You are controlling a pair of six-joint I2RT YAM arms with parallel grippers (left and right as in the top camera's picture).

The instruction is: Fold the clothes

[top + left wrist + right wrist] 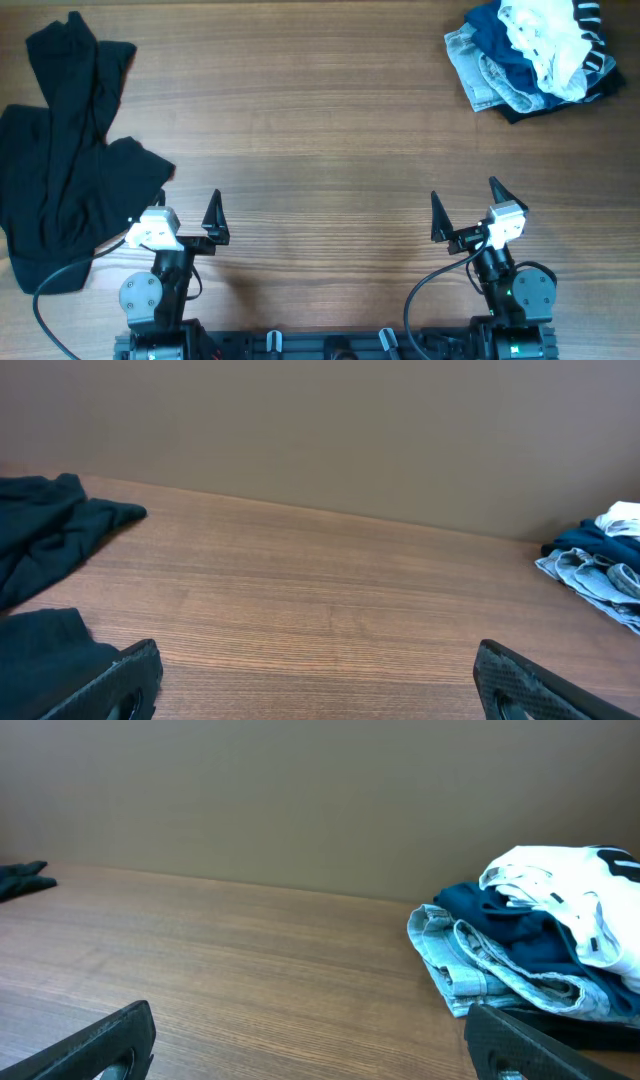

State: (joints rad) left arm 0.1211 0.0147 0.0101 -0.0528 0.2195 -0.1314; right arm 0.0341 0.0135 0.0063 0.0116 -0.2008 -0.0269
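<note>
Wood table [320,120] carried all the work: a black garment [60,170] sprawled crumpled along my left edge, and a pile [535,55] of others sat at the far right corner. Both looked soft and limp, I judged. The black one seemed light and likely to sag and slide on the smooth wood, so I would pinch it at a hem or corner; its near edge lay just beside my left gripper [187,208]. Denim in the pile would probably be heavier and stiffer, best taken by a thick seam. My left gripper's jaws stood apart with nothing between them. My right gripper [467,205] was likewise spread wide and empty, well apart from the pile. Overhead gave the black garment's whole outline, which the left wrist camera cut to two dark scraps. The right wrist camera showed the pile's layers from the side, white on top, dark blue beneath, pale denim under that, plus a plain wall [300,790] that overhead missed.
</note>
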